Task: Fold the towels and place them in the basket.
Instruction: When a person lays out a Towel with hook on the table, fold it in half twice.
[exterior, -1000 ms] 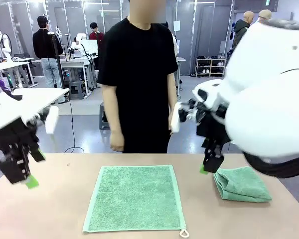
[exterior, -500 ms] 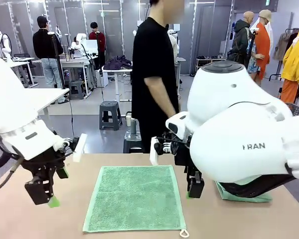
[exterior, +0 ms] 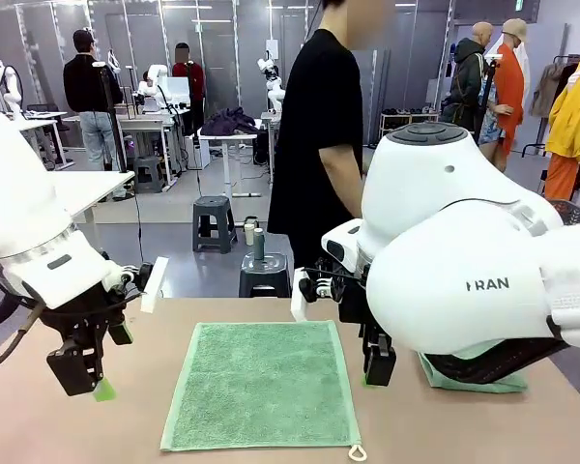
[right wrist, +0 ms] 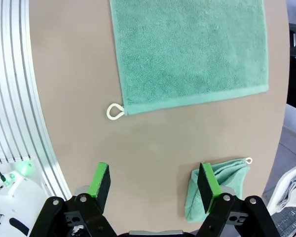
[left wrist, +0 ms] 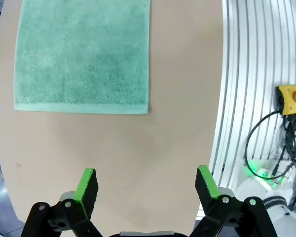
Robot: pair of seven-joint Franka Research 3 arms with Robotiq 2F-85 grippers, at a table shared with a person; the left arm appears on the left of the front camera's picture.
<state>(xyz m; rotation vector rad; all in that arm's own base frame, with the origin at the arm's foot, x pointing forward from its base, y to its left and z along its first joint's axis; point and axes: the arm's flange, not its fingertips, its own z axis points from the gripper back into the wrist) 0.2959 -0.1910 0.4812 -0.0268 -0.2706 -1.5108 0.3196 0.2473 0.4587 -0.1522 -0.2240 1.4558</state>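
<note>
Left gripper [left wrist: 147, 180]: jaws spread wide, empty, above bare table [left wrist: 138, 148]; flat towel [left wrist: 84, 54] spread ahead of its fingertips, apart. Right gripper [right wrist: 154, 180]: jaws released, empty; flat towel ahead, folded towel [right wrist: 232, 177] just beside one finger.

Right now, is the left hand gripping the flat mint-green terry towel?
No, the left hand is open over the bare tan table top, apart from the flat mint-green terry towel.
</note>
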